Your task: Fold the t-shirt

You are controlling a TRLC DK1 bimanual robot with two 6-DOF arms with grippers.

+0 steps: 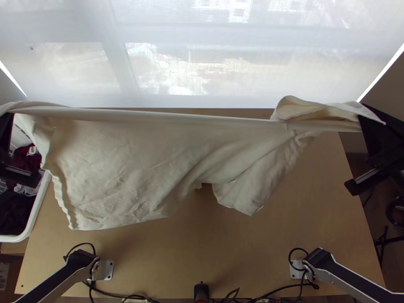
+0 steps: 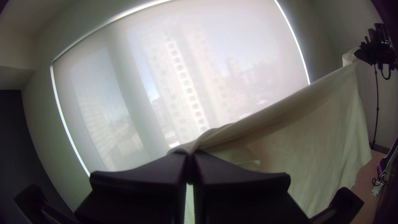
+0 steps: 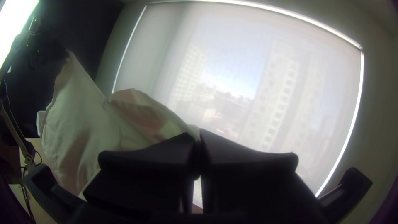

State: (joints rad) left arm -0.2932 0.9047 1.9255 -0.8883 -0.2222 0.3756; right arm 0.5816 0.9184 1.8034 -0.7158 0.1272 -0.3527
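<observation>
Top view: the shirt (image 1: 126, 166) hangs over the worktop (image 1: 323, 202), strung between the left gripper (image 1: 5, 136) and the right gripper (image 1: 373, 131), its upper edge nearly straight, a loop of cloth flopped over near the right end. A bin (image 1: 38, 207) of clothes stands beside the worktop

Left wrist view: the left gripper (image 2: 190, 154) is closed on a bunched bit of shirt

Right wrist view: the right gripper (image 3: 198, 139) pinches the shirt's other end, in front of the blind (image 3: 232, 54)

daylight through the blind (image 1: 166, 70); wrist-view edges bent
</observation>
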